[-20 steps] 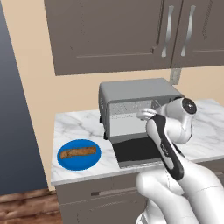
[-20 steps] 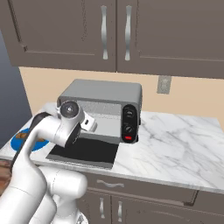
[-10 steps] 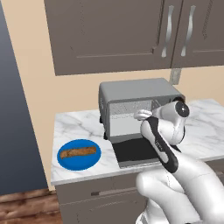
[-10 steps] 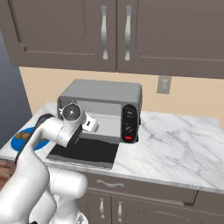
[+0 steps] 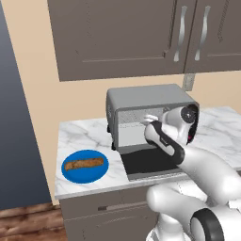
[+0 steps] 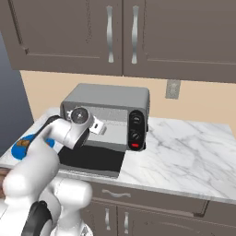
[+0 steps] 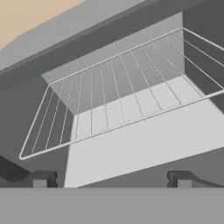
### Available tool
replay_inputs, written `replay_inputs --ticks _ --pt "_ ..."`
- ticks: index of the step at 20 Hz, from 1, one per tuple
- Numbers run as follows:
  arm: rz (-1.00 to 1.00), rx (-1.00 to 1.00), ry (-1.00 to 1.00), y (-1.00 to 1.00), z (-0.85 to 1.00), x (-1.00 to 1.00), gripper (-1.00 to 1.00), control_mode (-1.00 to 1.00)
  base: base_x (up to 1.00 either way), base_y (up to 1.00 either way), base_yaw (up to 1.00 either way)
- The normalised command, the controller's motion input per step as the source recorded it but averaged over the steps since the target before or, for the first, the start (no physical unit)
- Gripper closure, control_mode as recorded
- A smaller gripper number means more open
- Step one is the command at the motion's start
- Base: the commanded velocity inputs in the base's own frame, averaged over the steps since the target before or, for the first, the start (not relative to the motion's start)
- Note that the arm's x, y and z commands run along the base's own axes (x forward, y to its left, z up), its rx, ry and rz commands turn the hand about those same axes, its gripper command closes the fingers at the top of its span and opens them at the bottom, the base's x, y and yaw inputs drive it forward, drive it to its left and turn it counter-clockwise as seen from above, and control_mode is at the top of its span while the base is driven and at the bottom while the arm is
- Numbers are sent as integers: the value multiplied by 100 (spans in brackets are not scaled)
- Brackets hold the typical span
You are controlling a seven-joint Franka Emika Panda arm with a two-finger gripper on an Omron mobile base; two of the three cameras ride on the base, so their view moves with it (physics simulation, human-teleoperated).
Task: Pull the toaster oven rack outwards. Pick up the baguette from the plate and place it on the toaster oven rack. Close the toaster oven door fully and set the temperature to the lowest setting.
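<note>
Baguette (image 5: pixel 84 164) lies on the blue plate (image 5: pixel 70 174) near the counter's (image 5: pixel 89 136) left front corner. Robot's claw (image 7: pixel 111 178) is spread wide, holding nothing, just before the rack (image 7: pixel 118 94) inside the open toaster oven (image 5: pixel 146 99).

Even bright rendered light, soft shadows, no glare, slightly pixelated

The arm (image 5: pixel 197 164) is built of smooth, glossy white segments, rounded and bulbous like stacked shells. Dark grey to black bands mark its joints, and a black strip runs along one forearm link. A round dark disc with a pale centre caps the wrist joint. The fingertips (image 7: pixel 43 179) are small, dark, blocky stubs with lighter grey faces.
</note>
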Motion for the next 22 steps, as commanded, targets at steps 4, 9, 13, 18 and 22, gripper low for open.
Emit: replay_inputs --ticks 4,9,13,18,22 --pt "0 0 0 0 -21 41 -100 -100 0 0 0" --pt "0 0 -1 6 -20 35 -100 -100 0 0 0" --pt "-2 0 -2 11 -26 22 -100 -100 0 0 0" --pt "-7 0 -6 4 -8 16 -100 -100 0 0 0" --pt "-8 0 -7 0 0 14 -100 -100 0 0 0"
